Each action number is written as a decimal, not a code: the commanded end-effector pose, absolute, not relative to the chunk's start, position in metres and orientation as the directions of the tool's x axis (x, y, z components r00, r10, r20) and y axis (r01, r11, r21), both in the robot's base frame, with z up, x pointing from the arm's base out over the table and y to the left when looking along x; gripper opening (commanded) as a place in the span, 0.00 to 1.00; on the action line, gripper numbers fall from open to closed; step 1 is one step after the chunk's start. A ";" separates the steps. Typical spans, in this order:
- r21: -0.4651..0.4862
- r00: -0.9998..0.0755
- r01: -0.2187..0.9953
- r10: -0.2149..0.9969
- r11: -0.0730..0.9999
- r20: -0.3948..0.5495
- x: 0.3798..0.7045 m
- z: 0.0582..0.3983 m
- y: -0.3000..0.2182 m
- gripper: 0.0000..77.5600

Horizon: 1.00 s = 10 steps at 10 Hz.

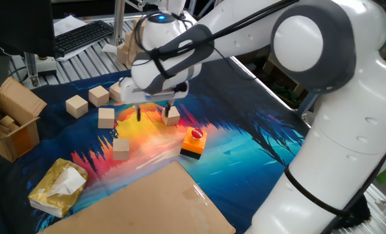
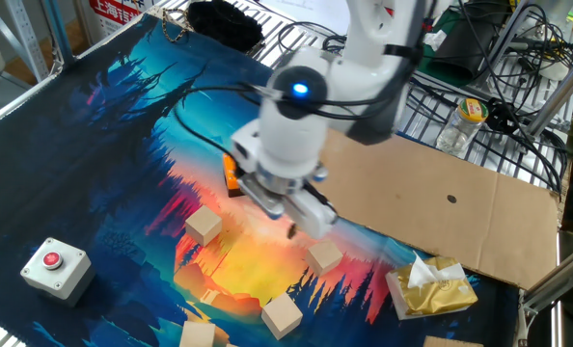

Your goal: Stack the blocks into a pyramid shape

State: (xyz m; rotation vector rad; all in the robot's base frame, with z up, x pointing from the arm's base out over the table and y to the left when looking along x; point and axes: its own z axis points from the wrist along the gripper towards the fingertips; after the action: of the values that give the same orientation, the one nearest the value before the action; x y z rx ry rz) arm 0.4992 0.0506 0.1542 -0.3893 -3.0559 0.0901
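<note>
The blocks lie scattered flat on the colourful mat [image 1: 245, 149], none stacked. In one fixed view, three sit in a loose row at the back left: one [image 1: 77, 105], the next [image 1: 99, 96], and a third [image 1: 117, 91] partly hidden behind the arm. A fourth block [image 1: 106, 117] rests just in front of that row, a fifth [image 1: 121, 149] lies nearer the camera, and a sixth [image 1: 172, 116] sits close behind the orange-and-black button block [image 1: 193, 142]. The gripper [image 1: 151, 114] hangs above the mat between the fourth and sixth blocks, its two fingers spread apart with nothing between them. A cardboard box [image 1: 11, 120] stands at the left edge, a crumpled yellow packet [image 1: 58, 187] lies in front, and a cardboard sheet [image 1: 154, 205] covers the near corner.

In the other fixed view, the gripper [image 2: 293, 218] is blurred, so I cannot tell how wide it stands here. Four blocks show: one [image 2: 204, 225] left of it, one [image 2: 324, 256] right below it, one [image 2: 281, 314] and one [image 2: 198, 335] at the bottom. A grey box with a red button [image 2: 53, 265] sits at the lower left.
</note>
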 end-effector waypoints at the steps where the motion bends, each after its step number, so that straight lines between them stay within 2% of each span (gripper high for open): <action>1: -0.056 -0.927 0.367 0.370 0.929 0.061 0.477 0.148 0.096 1.00; 6: -0.065 -0.922 0.382 0.385 0.922 0.049 0.477 0.148 0.096 1.00; 10: -0.070 -0.949 0.310 0.313 0.948 0.035 0.477 0.148 0.096 1.00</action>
State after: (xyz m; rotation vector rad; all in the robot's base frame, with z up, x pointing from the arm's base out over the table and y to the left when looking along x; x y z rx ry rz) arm 0.4764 0.0961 0.1475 -0.5137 -3.0472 0.0979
